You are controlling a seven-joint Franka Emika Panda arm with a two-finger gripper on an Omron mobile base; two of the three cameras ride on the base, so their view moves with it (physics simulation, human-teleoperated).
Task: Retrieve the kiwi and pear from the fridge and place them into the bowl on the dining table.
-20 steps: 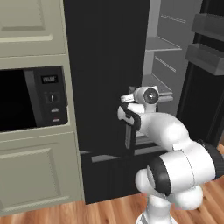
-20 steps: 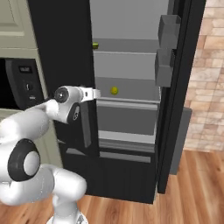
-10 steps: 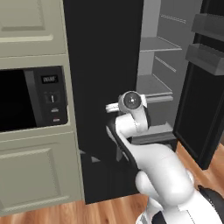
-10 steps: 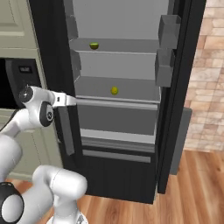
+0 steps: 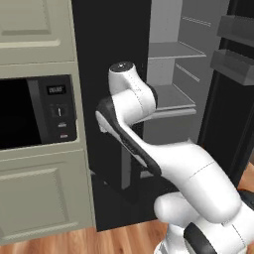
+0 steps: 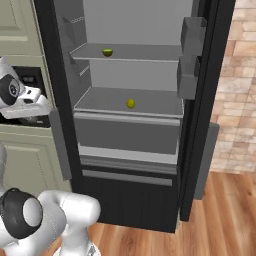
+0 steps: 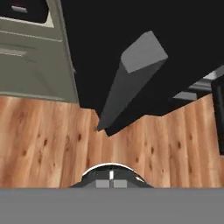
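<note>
The black fridge (image 6: 127, 197) stands with both doors open, showing its grey shelves. A bright-green kiwi (image 6: 107, 52) lies on the upper shelf, and the yellow pear (image 6: 130, 103) lies on the shelf below it, toward the front. My white arm (image 5: 131, 96) bends in front of the left door (image 5: 106, 44). My gripper (image 7: 111, 176) is shut and holds nothing. It points down at the wood floor beside the door's long grey handle (image 7: 131, 83), left of the shelves and well away from both fruits. The bowl and the dining table are out of view.
A built-in black microwave (image 5: 30, 111) sits in cream cabinets (image 5: 39, 198) left of the fridge. The right door (image 6: 200, 125) carries grey bins (image 6: 192, 55), with a brick wall (image 6: 240, 100) beyond it. Wood floor (image 6: 220, 220) lies in front.
The left door now stands wider open, baring the whole interior. My arm has swung left with it, the hand has tipped toward the floor, and the jaws have closed.
</note>
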